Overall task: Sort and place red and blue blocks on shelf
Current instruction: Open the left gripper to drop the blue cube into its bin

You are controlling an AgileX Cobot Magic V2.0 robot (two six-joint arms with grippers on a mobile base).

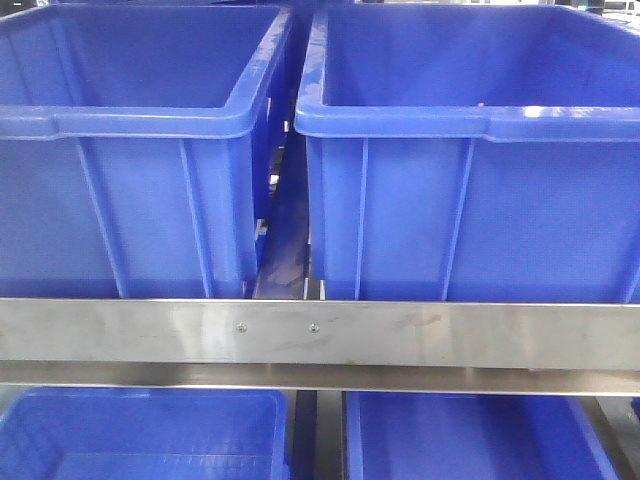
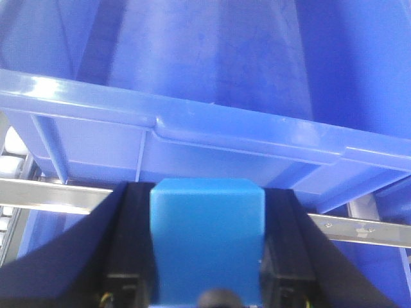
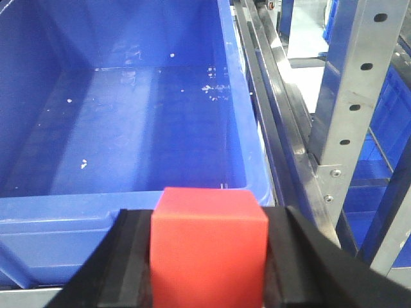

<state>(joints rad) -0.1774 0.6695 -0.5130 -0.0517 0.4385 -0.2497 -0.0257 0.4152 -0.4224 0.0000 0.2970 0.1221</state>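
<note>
My left gripper (image 2: 207, 212) is shut on the sky-blue block (image 2: 207, 244), held just in front of and a little above the rim of a big blue bin (image 2: 192, 122) on the shelf. My right gripper (image 3: 209, 224) is shut on the red block (image 3: 209, 250), level with the near rim of another blue bin (image 3: 128, 205), whose floor is bare. The shelf's steel front rail (image 1: 320, 335) with two small screws crosses the front view below the left bin (image 1: 140, 150) and the right bin (image 1: 470, 150). Neither gripper shows in the front view.
Two more blue bins (image 1: 140, 435) sit on the tier below the rail. A perforated steel upright (image 3: 350, 83) and roller tracks (image 3: 276, 109) run along the right side of the right bin. White rollers (image 2: 13, 167) show at the left of the left wrist view.
</note>
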